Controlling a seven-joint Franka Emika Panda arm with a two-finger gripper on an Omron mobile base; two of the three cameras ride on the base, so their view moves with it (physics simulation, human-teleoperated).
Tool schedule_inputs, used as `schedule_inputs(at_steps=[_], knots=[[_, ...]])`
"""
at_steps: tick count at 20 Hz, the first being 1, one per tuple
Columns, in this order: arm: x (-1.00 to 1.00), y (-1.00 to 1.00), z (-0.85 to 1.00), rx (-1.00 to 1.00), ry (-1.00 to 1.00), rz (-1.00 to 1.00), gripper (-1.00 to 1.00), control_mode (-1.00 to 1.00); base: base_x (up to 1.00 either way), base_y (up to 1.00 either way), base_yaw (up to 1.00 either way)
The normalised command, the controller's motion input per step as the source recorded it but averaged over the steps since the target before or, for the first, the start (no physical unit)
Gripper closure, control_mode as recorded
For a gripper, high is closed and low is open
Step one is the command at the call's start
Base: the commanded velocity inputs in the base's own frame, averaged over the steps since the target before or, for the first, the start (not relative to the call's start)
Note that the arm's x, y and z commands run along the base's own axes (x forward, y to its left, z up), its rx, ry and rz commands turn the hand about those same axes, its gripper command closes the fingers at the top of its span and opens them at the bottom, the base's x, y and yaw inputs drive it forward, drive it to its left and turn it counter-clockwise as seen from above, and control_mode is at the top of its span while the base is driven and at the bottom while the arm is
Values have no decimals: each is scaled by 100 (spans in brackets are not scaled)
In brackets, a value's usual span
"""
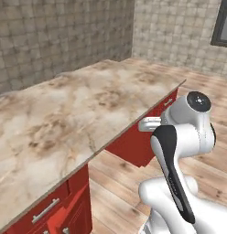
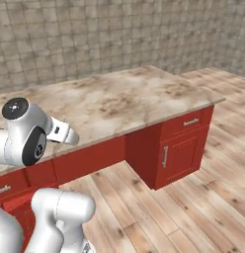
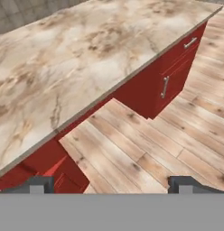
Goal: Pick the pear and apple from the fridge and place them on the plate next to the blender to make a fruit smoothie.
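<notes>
The pear, apple, fridge, plate and blender are out of view. In the hand view my gripper (image 3: 112, 184) is open: its two dark fingertips (image 3: 39, 184) stand far apart with nothing between them. It hangs above the wooden floor, just off the front edge of a bare marble counter (image 3: 64, 67). The white arm (image 1: 179, 137) is folded up beside that counter edge, and its upper joint (image 2: 25, 133) sits at the left of the right base view.
The long marble counter (image 1: 65, 114) runs along a tiled wall. Below it are red cabinets (image 2: 181, 148) with silver handles (image 3: 165, 86). Wooden floor (image 2: 193, 207) spreads out in front of them. A dark-framed panel (image 1: 223, 23) hangs on the far wall.
</notes>
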Motion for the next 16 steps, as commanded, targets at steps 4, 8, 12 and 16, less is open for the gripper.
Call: schedule_inputs(at_steps=[4, 8, 12, 16], knots=[[0, 0, 0, 0, 0, 0, -100, 100, 13, -72, -68], [0, 0, 0, 0, 0, 0, -100, 100, 24, -73, -65], [0, 0, 0, 0, 0, 0, -100, 100, 74, -52, -54], [0, 0, 0, 0, 0, 0, -100, 100, 100, -51, -32]])
